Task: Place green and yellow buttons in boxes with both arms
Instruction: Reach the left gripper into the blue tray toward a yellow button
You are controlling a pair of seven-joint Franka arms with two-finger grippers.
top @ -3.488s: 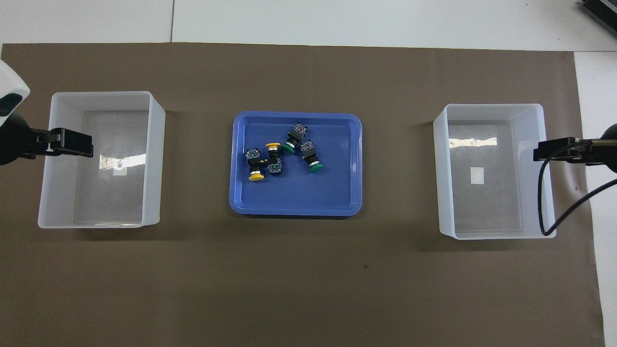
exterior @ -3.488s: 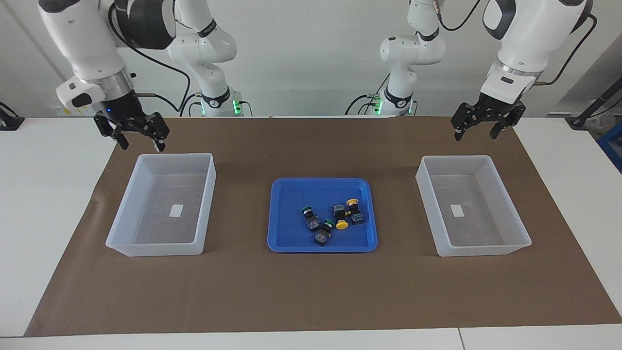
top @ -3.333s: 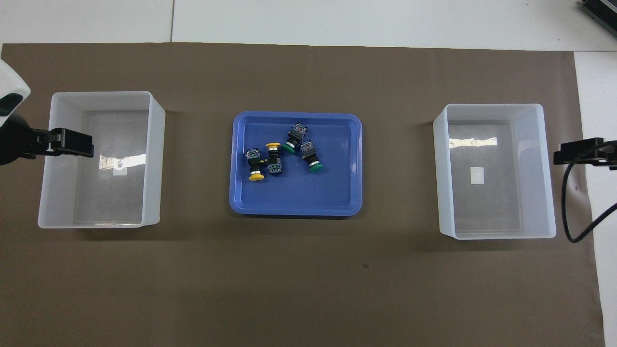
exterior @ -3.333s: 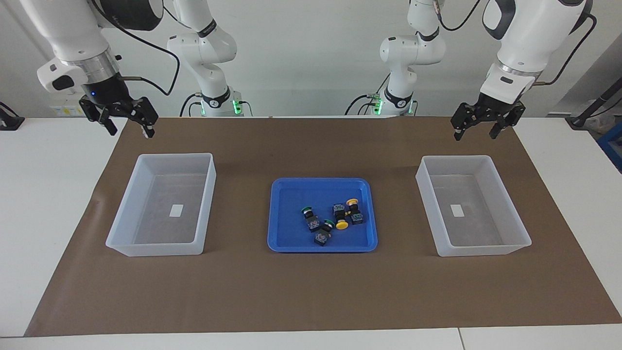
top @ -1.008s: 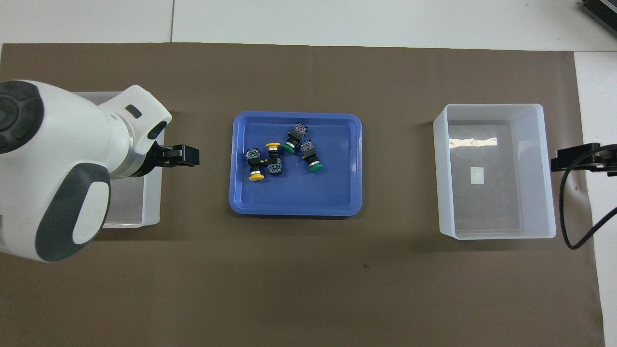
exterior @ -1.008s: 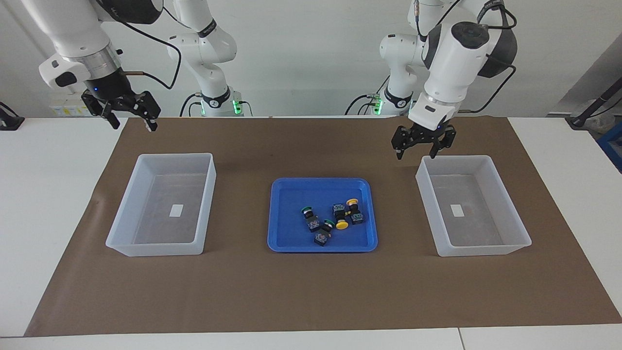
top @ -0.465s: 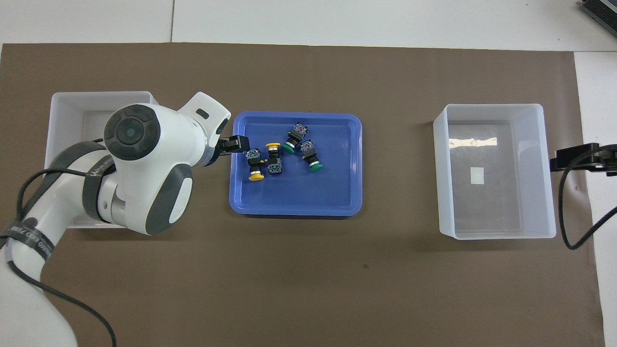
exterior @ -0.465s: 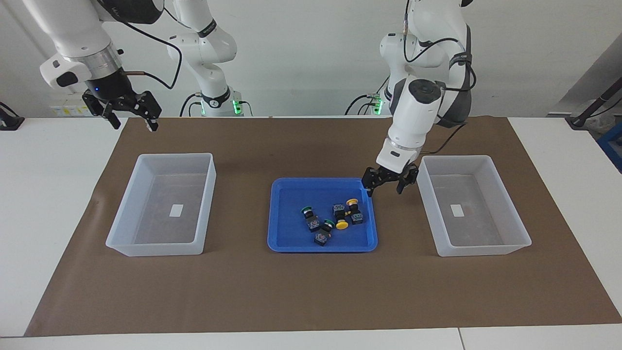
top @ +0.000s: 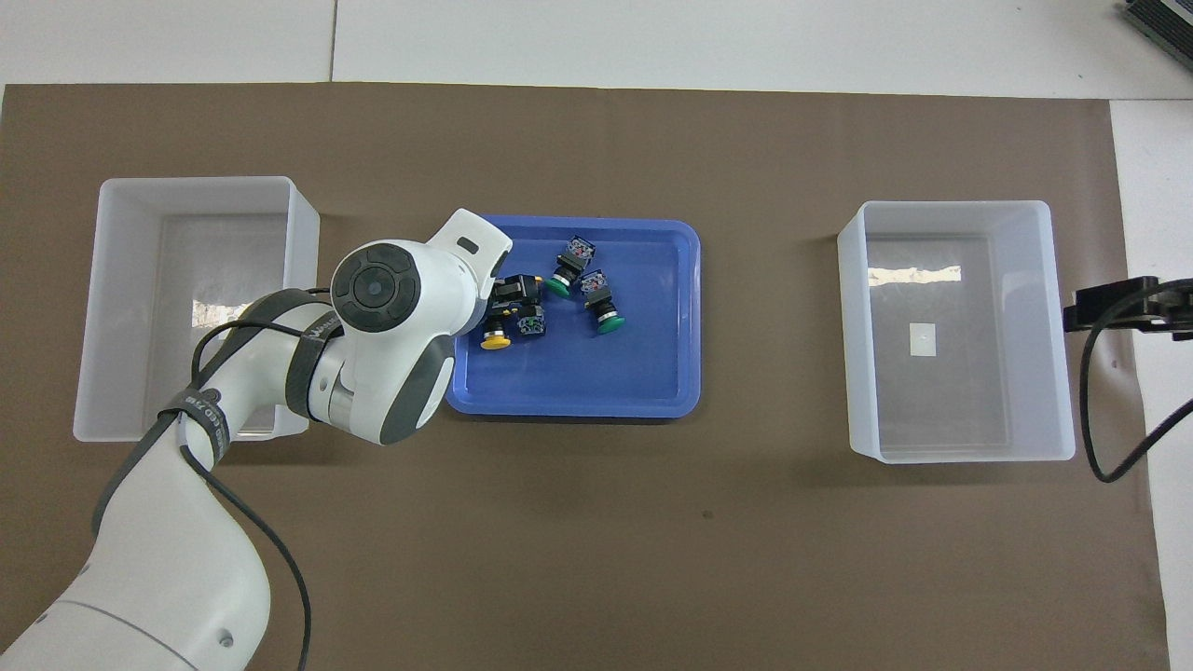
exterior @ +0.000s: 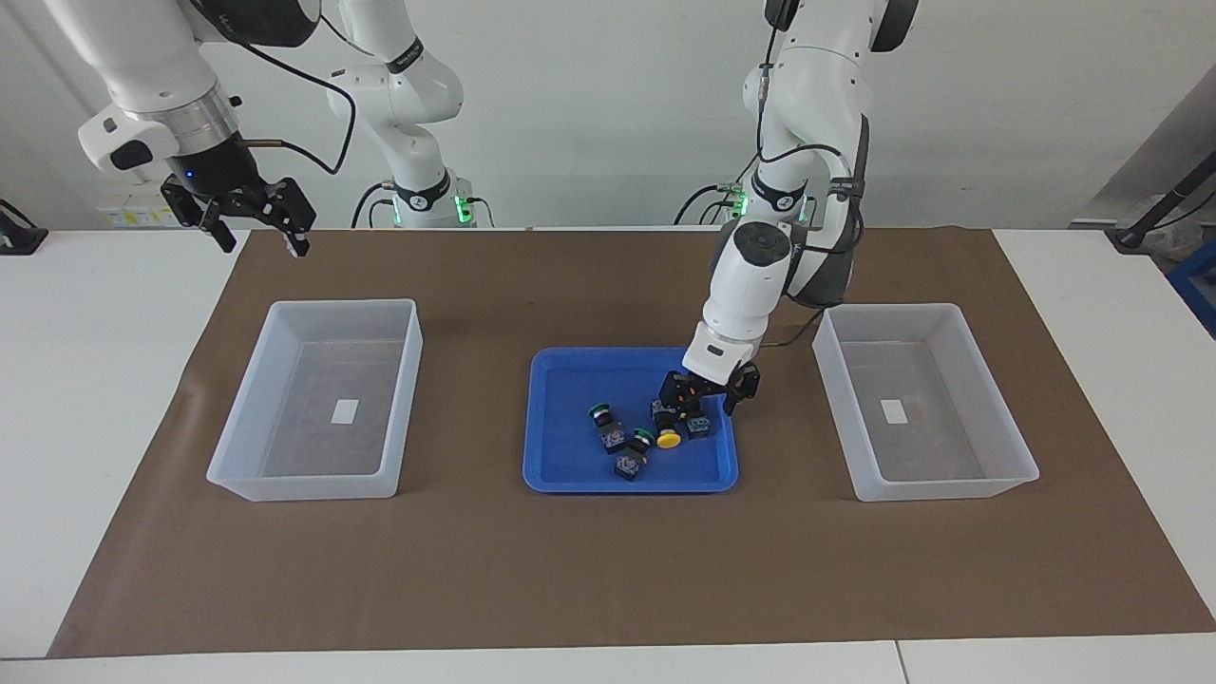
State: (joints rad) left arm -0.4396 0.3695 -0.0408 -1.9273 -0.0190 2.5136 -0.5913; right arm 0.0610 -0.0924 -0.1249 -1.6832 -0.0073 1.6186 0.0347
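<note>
Left gripper (exterior: pixel 705 399) has its fingers spread, nothing in them, low over the blue tray (exterior: pixel 570 465), right at the yellow buttons. One yellow button (exterior: pixel 669 438) shows its cap just below the fingers; the other's mostly hidden under the gripper. Two green buttons (exterior: pixel 601 414) (exterior: pixel 642 437) sit in the same tray, toward the right arm's end. Both boxes (exterior: pixel 266 475) (exterior: pixel 988 480) flank the tray. Right gripper (exterior: pixel 255 220) waits up over the mat's edge, fingers also apart and holding nothing.
</note>
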